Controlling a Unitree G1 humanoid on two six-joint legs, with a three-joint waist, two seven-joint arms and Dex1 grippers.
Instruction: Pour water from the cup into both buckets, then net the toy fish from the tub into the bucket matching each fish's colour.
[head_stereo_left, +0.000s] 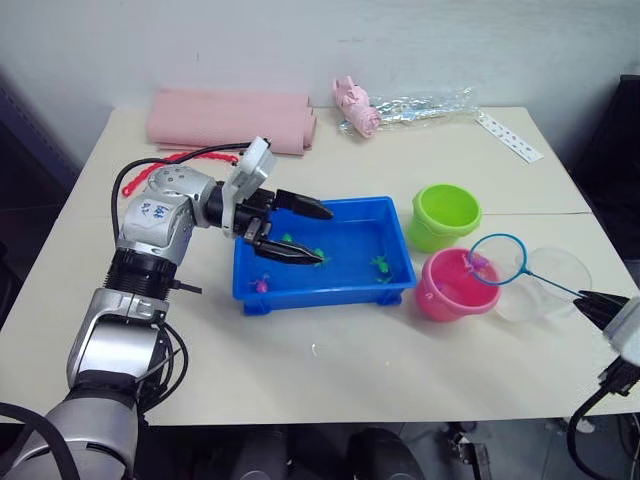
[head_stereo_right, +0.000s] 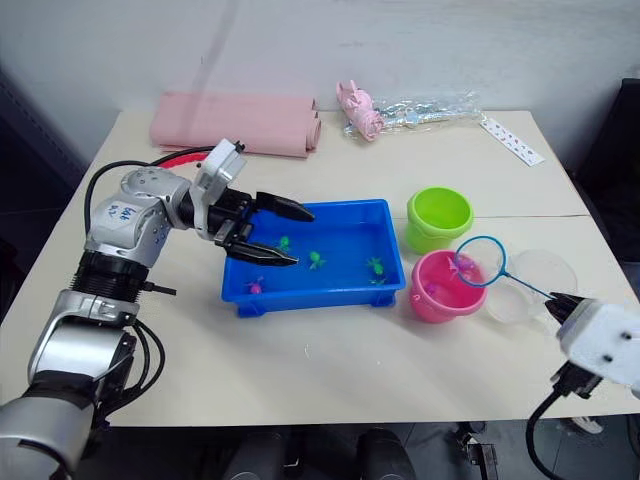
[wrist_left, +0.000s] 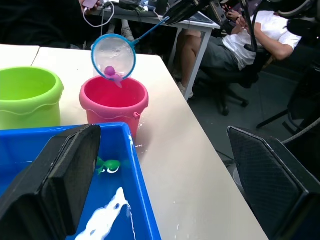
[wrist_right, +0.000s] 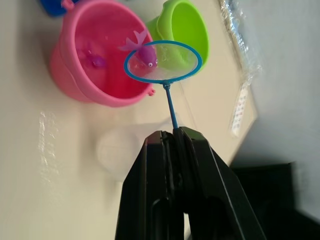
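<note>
Two grippers at work over a pale table (head_stereo_left: 400, 360). Largest on it: blue tub (head_stereo_left: 330, 290), directly under the left gripper (head_stereo_left: 302, 232), whose black fingers (head_stereo_left: 306, 206) stand wide apart with nothing between them, hovering over the tub's near-left part. Inside the tub, just beyond those fingertips: small green fish (head_stereo_right: 316, 260), another green one (head_stereo_right: 376, 266) toward the far end from the gripper, and a pink one (head_stereo_left: 261, 285) by the front wall below the lower finger.

Next in size, well behind the left arm: folded pink cloth (head_stereo_left: 230, 120) at the table's back edge.

Then lime green bucket (head_stereo_left: 445, 215) and pink bucket (head_stereo_left: 455, 290), side by side just past the tub's end farthest from the left gripper, between the two grippers. Clear cup (head_stereo_left: 550, 285) beside the pink bucket, on the side toward the right gripper.

Right gripper (wrist_right: 174, 137) pinched shut on the thin handle of the net (wrist_right: 162, 61), hoop held out ahead of the fingertips, over the pink bucket's rim. Smallest: pink fish (wrist_right: 145, 54) lying in the mesh; another pink fish (wrist_right: 95, 61) down inside the pink bucket.
</note>
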